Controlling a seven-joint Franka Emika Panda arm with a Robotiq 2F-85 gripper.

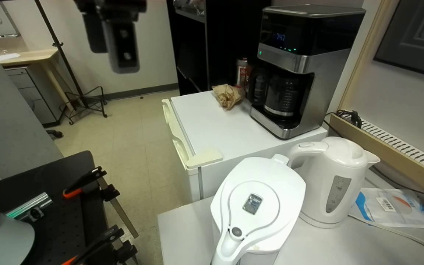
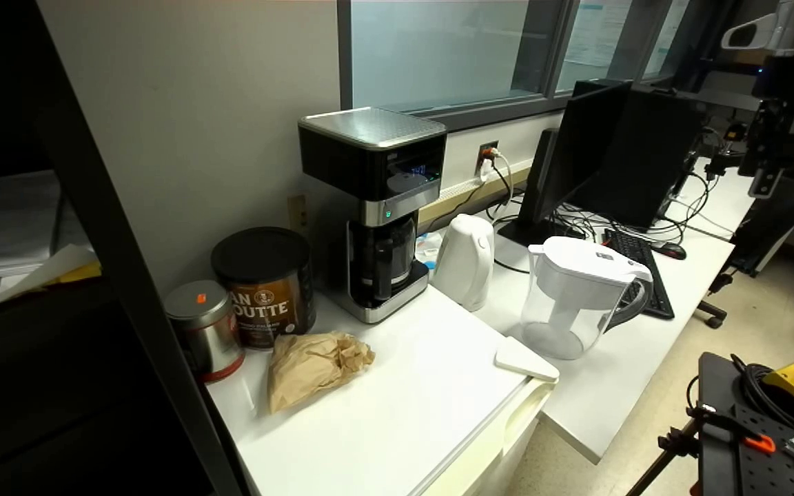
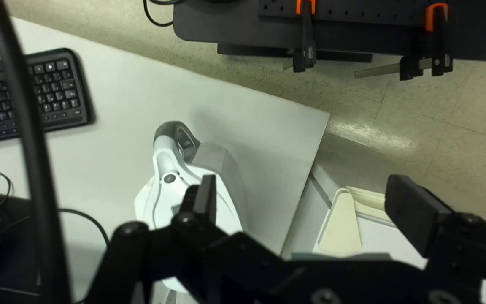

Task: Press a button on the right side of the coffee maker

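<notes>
Since the task asked for a press and not a grasp, the coffee maker (image 1: pixel 320 73) needed no hold; it looked rigid and fairly heavy, likely to stay put under a light push yet apt to slide if shoved. It stood upright on a white fridge-like cabinet (image 2: pixel 418 386) beside the desk (image 1: pixel 186 224) that bore the pitcher (image 2: pixel 573 289) and kettle (image 1: pixel 331 147). Its glossy front panel (image 1: pixel 282 27) would probably feel slick, so contact wanted to be square, toward the panel's right part near the small green lights (image 1: pixel 290 49); which button was meant could not be told. The glass carafe (image 1: pixel 283 95) seemed the fragile part, best left alone. The end effector (image 3: pixel 302 194) hung in mid-air, well apart from the coffee maker, its fingers (image 3: pixel 409 215) spread wide with nothing between them, and it touched nothing.
</notes>
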